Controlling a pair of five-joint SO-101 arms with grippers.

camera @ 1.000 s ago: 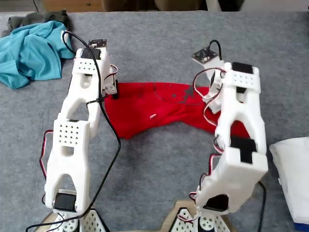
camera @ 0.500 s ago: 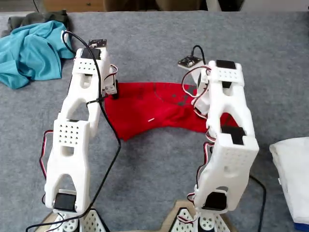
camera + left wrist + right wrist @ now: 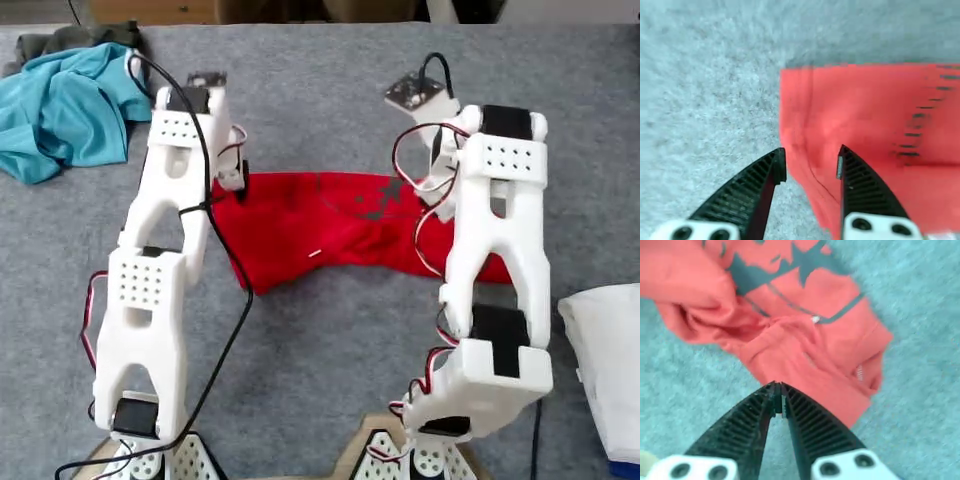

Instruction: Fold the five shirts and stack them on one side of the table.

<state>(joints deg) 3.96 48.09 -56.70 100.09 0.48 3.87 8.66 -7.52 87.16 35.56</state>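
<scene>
Red shirt [image 3: 320,228] lies part-folded on the table [image 3: 330,80] between the arms, left gripper [image 3: 810,162] spread astride its side edge, probably set to pinch it for a fold, right gripper [image 3: 778,392] pressed together, empty, over the other end.

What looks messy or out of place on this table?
The red shirt in the middle lies rumpled, one end bunched into folds. A teal shirt sits crumpled in a heap at a far corner.
</scene>
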